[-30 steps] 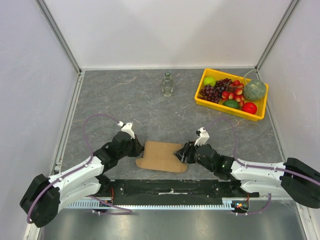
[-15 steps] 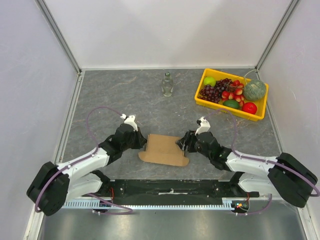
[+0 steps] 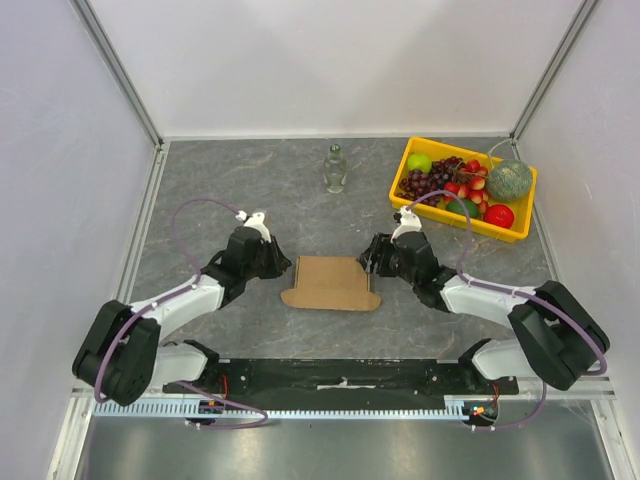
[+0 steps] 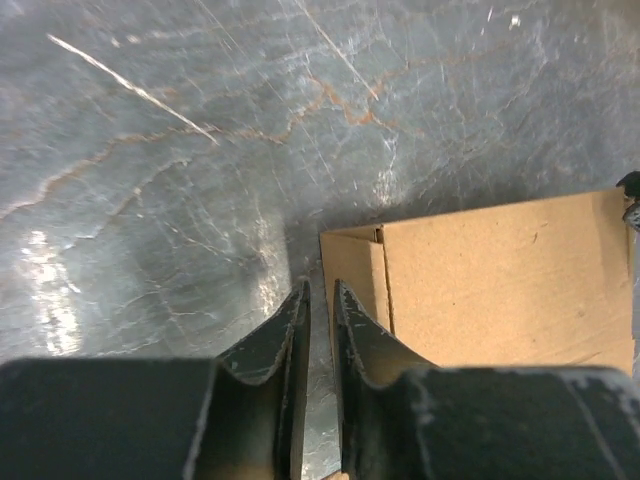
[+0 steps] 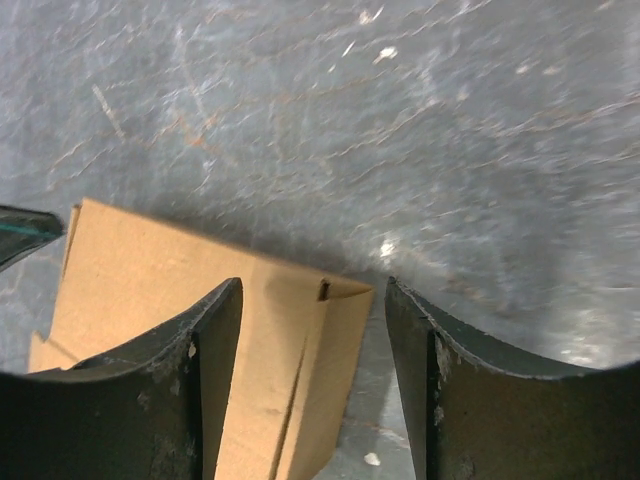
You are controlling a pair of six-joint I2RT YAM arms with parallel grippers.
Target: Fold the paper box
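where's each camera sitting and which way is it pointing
top external: above and behind the bases, looking down on the table; left arm, right arm, box, tray show.
left wrist: on the left arm, looking down past the left gripper at the box's edge.
right wrist: likewise, right gripper over a box corner.
shared: all three see the box.

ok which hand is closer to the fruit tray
Right. The right hand, at the right edge of the paper box, is a short way left of the yellow fruit tray; the left hand is at the box's left edge, farther off.
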